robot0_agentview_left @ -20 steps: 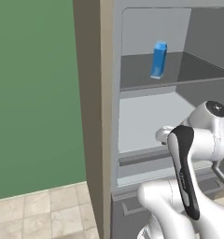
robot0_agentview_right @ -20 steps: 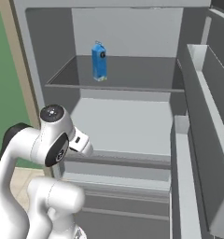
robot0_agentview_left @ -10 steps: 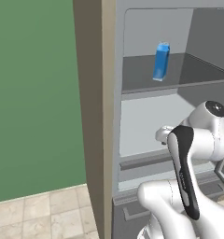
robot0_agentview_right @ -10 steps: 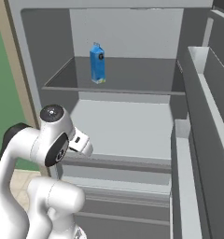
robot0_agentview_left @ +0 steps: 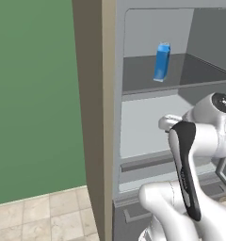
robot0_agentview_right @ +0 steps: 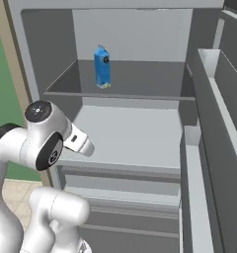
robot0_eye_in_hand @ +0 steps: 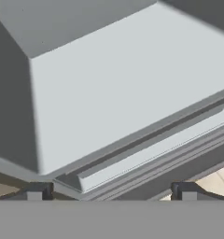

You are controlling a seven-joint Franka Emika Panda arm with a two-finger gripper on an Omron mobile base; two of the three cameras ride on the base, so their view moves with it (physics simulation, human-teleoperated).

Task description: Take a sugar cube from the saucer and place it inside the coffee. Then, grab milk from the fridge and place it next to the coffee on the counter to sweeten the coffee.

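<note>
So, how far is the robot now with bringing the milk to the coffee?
The fridge already stands open. The milk is untouched, upright on the upper shelf. The gripper is open and empty, facing the lower shelf and the drawer front below it. Left: raise the hand, grasp the carton, carry it to the counter. Whether the sugar step is done cannot be told here.

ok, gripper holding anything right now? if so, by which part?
Nothing is held. The gripper is open with empty space between its tips, facing the lower fridge shelf. The milk stands untouched on the upper shelf.
</note>
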